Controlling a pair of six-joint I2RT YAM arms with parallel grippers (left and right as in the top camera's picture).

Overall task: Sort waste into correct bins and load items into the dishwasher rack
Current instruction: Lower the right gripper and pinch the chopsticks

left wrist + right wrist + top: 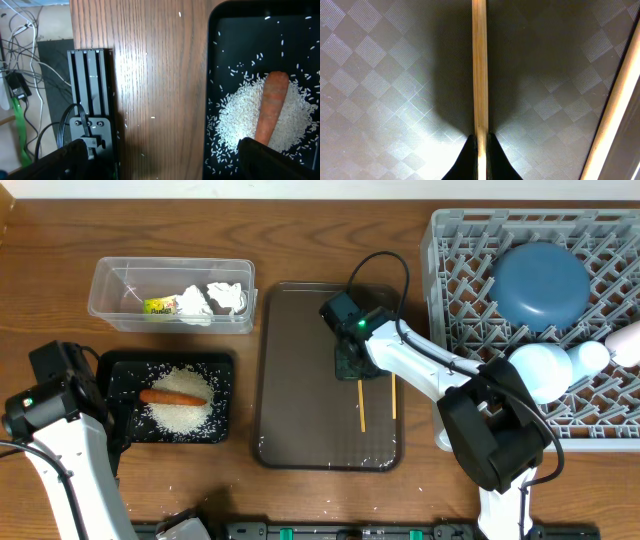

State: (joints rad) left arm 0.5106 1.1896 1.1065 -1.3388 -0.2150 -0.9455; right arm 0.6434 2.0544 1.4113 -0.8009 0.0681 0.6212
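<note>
Looking from overhead, the right gripper sits low on the brown serving tray, around the middle of one chopstick. The second chopstick lies parallel, just beside it. The dishwasher rack on the right holds the dark-blue dish.

In the left wrist view, the left gripper has its jaws spread wide and empty, above the table beside the black tray with the rice and the carrot.

In the right wrist view, the jaws are pressed together on the first chopstick, pinching it near its middle. I think the lift should be straight and slow. Even with a grip near the middle, the stick may swing or slip, and it should not touch its neighbour.
</note>
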